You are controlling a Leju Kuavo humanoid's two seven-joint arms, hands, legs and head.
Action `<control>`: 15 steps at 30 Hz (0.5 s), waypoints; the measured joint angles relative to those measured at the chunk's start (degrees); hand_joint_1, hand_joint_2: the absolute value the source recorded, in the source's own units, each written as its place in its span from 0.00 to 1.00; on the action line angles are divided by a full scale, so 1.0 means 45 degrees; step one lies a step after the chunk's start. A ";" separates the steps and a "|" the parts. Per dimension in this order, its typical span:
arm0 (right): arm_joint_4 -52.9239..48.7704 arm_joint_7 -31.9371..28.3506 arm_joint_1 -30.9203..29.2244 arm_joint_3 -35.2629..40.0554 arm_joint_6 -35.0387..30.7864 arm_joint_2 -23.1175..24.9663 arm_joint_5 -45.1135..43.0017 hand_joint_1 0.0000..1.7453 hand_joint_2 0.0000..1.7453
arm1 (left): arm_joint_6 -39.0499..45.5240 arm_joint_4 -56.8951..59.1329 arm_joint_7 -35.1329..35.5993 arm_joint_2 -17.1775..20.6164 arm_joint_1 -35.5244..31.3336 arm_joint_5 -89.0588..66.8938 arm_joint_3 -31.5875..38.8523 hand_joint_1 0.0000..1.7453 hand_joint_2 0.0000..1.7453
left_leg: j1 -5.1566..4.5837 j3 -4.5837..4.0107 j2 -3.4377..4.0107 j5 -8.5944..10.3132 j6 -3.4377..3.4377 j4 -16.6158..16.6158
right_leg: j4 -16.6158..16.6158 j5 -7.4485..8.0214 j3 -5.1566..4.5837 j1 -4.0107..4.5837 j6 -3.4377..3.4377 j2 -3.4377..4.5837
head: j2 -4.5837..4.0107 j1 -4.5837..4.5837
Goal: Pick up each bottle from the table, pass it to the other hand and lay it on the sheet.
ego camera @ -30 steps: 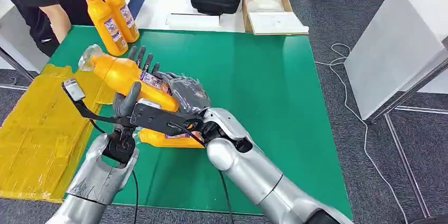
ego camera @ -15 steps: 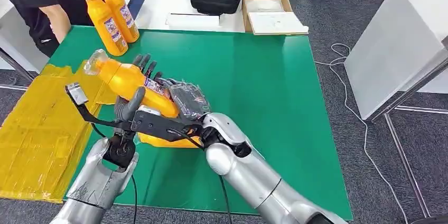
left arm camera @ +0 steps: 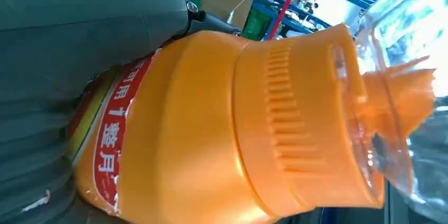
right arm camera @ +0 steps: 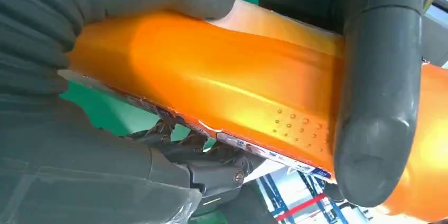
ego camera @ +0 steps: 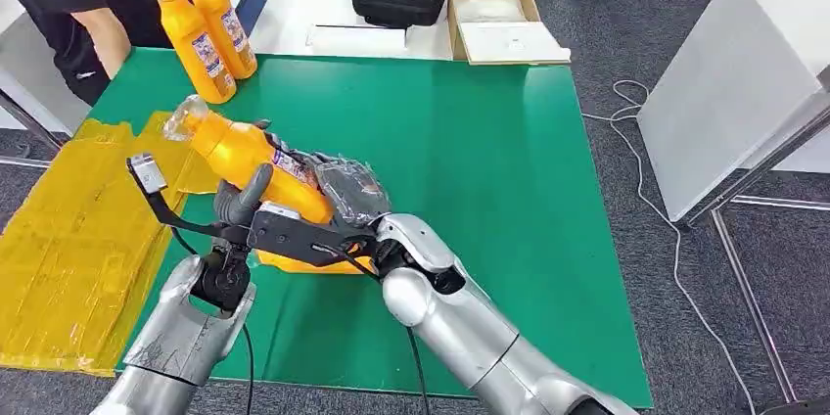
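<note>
Head view shows the held bottle [ego camera: 256, 162] lifted above the green tabletop [ego camera: 489, 161], cap tilted toward the yellow sheet [ego camera: 69, 239], with both hands around its body. The right hand [ego camera: 343, 185] clasps it; the left hand [ego camera: 245, 202] looks wrapped on too, though its hold is partly hidden. A sound handover means the left grips firmly before the right loosens.
</note>
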 measured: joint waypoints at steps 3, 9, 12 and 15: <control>0.0068 -0.0010 0.0012 -0.0019 -0.0005 0.0019 0.0000 0.97 1.00 | -0.0020 0.0063 0.0024 0.0004 0.0001 0.0049 0.0005 1.00 1.00 | -0.0001 -0.0001 0.0000 0.0000 0.0000 0.0000 | 0.0000 0.0000 -0.0001 0.0000 0.0000 0.0000 | 0.0000 -0.0005; 0.0190 -0.0010 0.0097 -0.0179 -0.0126 0.0029 0.0092 0.00 0.00 | -0.0165 0.0306 0.0019 0.0000 -0.0071 0.0243 0.0034 1.00 1.00 | -0.0001 -0.0002 -0.0001 0.0000 0.0000 0.0000 | 0.0000 0.0000 0.0001 0.0000 0.0000 0.0000 | 0.0000 0.0000; 0.0190 -0.0005 0.0431 -0.0470 -0.0432 -0.0063 0.0383 0.00 0.00 | -0.0311 0.0544 -0.0020 0.0005 -0.0313 0.0248 0.0189 1.00 1.00 | -0.0001 -0.0003 -0.0005 0.0000 0.0000 0.0000 | 0.0000 0.0000 0.0004 0.0000 0.0000 -0.0002 | 0.0000 -0.0005; -0.0479 -0.0024 0.0987 -0.1241 -0.0511 -0.0392 0.0495 0.00 0.00 | -0.0524 0.0844 -0.0160 0.0038 -0.0528 0.0315 0.0543 1.00 1.00 | -0.0001 -0.0008 -0.0014 0.0001 0.0001 0.0000 | 0.0000 0.0000 0.0010 0.0001 0.0000 -0.0010 | 0.0000 0.0000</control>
